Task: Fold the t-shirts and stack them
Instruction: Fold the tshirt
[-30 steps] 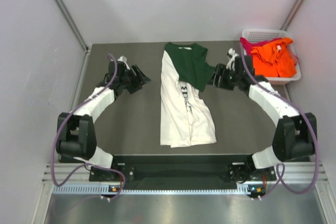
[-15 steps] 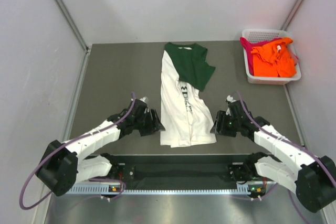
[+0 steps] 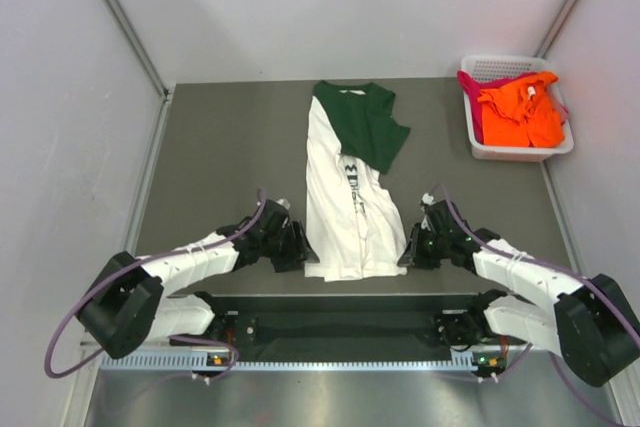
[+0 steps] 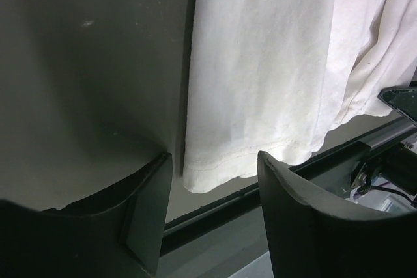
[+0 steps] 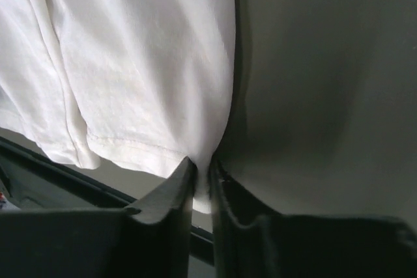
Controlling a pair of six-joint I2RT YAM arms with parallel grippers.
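The table (image 3: 220,167) carries one white shirt (image 3: 345,217) laid lengthwise down its middle, collar far, hem near the arm bases, with a dark green sleeve folded across its upper part. The basket (image 3: 520,153) at the far right corner holds an orange shirt (image 3: 520,112) and a magenta shirt (image 3: 468,80).

The left gripper (image 4: 215,174) sits low at the hem's left corner with its jaws apart, straddling the edge and holding nothing. The right gripper (image 5: 202,167) has its jaws pinched almost together on the hem's right corner.

The cloth looks thin, light and limp. It will likely sag and crease between holds, so the two hem corners seem the best places to grip.
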